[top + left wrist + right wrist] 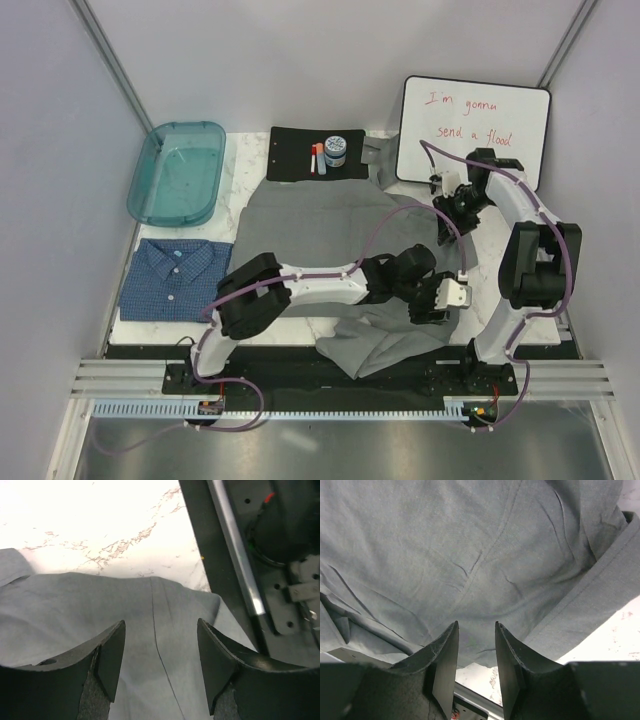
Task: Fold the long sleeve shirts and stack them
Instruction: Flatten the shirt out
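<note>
The grey shirt (320,225) lies spread and rumpled across the middle of the table (236,160), and its lower part spills over the near edge towards the bottom of the frame. The blue shirt (175,278) sits folded at the lower left with its collar uppermost, apart from the grey one. Just above it, at the upper left, is the teal tray (186,126). Along the top edge a black mat (295,150) carries a small jar (336,150) and a marker (320,160), and a whiteboard (475,120) with red writing leans at the upper right. The left arm reaches across to the right of centre, so the left claw (161,630) hangs over the lower right part of the grey shirt near the table's corner. Its jaws stand wide with nothing between them, only cloth and a seam below. The right claw (476,627) is over the upper right of the same shirt. Its jaws are narrow but parted, and creased grey cloth and a strip of table show through the gap. No fabric looks pinched there, though from this angle it is hard to say whether the fingertips (451,640) touch the cloth.
</note>
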Controlling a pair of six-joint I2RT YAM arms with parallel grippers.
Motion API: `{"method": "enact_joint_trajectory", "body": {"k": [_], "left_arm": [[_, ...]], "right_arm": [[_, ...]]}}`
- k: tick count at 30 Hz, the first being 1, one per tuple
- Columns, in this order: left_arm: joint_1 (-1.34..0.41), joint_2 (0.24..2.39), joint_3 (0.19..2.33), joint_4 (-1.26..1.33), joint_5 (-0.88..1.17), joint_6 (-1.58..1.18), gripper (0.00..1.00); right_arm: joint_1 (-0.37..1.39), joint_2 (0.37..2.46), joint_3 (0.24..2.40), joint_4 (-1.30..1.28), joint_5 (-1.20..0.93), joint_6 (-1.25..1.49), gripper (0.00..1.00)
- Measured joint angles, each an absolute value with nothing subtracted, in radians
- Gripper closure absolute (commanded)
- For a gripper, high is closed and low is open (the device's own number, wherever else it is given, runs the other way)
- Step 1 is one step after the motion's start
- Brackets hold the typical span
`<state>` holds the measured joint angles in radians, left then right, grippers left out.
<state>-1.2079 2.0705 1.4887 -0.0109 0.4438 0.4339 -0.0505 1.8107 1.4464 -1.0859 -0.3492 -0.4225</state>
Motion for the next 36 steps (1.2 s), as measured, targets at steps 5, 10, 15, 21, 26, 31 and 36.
{"method": "enact_joint_trajectory", "body": {"k": [5, 10, 15, 21, 26, 31, 36], "left_arm": [[-1.208, 2.179, 1.574, -0.013, 0.45, 0.418, 0.34], [-1.207, 2.262, 1.663, -0.062, 0.451, 0.396, 0.34], [-1.209, 2.305, 1.684, -0.13, 0.448, 0.395, 0.34], [-1.211, 2.346, 1.777, -0.209, 0.426, 0.393, 0.68], [-1.218, 2.356, 1.793, -0.227, 0.448, 0.406, 0.96], [-1.248, 2.355, 1.792, -0.247, 0.512, 0.418, 0.98], [-1.27, 2.35, 1.777, -0.25, 0.55, 0.416, 0.75]], "right_arm": [[-0.051, 1.834, 1.456, -1.083, -0.369, -0.411, 0.57], [-0.05, 1.864, 1.454, -1.071, -0.37, -0.407, 0.58], [-0.05, 1.886, 1.441, -1.056, -0.366, -0.407, 0.58], [-0.05, 1.895, 1.427, -1.05, -0.365, -0.408, 0.58], [-0.05, 1.901, 1.39, -1.041, -0.358, -0.414, 0.58], [-0.05, 1.942, 1.368, -1.022, -0.331, -0.415, 0.58], [-0.05, 1.966, 1.368, -1.002, -0.295, -0.419, 0.58]]}}
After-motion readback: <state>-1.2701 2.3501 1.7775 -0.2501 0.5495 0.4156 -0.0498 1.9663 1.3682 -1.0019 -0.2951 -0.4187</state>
